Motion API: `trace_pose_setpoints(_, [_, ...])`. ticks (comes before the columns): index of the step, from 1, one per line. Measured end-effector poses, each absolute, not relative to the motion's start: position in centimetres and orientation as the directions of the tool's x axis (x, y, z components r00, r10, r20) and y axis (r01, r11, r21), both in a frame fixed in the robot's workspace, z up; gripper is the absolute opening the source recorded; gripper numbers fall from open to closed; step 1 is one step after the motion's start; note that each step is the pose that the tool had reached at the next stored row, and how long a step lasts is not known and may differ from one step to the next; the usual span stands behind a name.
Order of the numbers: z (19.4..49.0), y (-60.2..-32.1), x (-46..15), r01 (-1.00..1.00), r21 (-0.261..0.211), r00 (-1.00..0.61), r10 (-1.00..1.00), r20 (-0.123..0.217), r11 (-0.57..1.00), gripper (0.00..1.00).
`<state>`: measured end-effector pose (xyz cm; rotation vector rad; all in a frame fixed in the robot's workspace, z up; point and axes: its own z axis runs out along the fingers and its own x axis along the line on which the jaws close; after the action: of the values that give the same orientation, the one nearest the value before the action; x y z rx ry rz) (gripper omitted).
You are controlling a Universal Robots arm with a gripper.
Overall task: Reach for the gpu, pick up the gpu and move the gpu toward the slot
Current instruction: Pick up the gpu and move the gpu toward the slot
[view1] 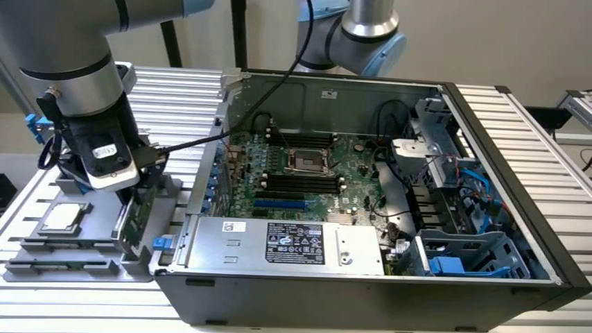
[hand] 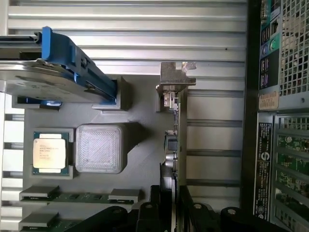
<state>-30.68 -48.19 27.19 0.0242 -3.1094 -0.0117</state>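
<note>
- The gripper [hand: 171, 212] hangs low over the gray holder tray [view1: 55, 267] at the exterior view's lower left. It is directly above the gpu [view1: 135, 218] and just about at its top edge.
- The gpu stands on edge in the tray, green board upright. In the wrist view it runs as a thin line straight out from the gripper, ending in the silvery bracket [hand: 174, 84].
- I cannot tell how far open the gripper is or whether it grips the card; the card looks seated in its holder, not yet lifted.
- Judged from that, the long axis lines up with the gripper, so the way out is straight up.
- Neighbours: the processor chip [view1: 60, 216] lies flat toward the exterior view's left, well apart from the card. The hard drive [hand: 46, 82] with blue rails sits farther back in the tray.
- The case wall [view1: 202, 201] rises just beside the gpu on the exterior view's right — the tight side.
- The blue slot [view1: 280, 205] lies inside the case, mid-frame, with open room above it.
</note>
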Motion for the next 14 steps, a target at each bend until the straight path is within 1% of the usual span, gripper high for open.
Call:
trace_pose_setpoints(6, [29.2, -48.2, -30.3, -0.015, 0.008, -0.999, -0.016, 0.049, 1.0, 0.27])
trace_pose_setpoints(14, [32.8, -48.2, -29.4, -0.015, 0.008, -0.998, -0.016, 0.063, 1.0, 0.27])
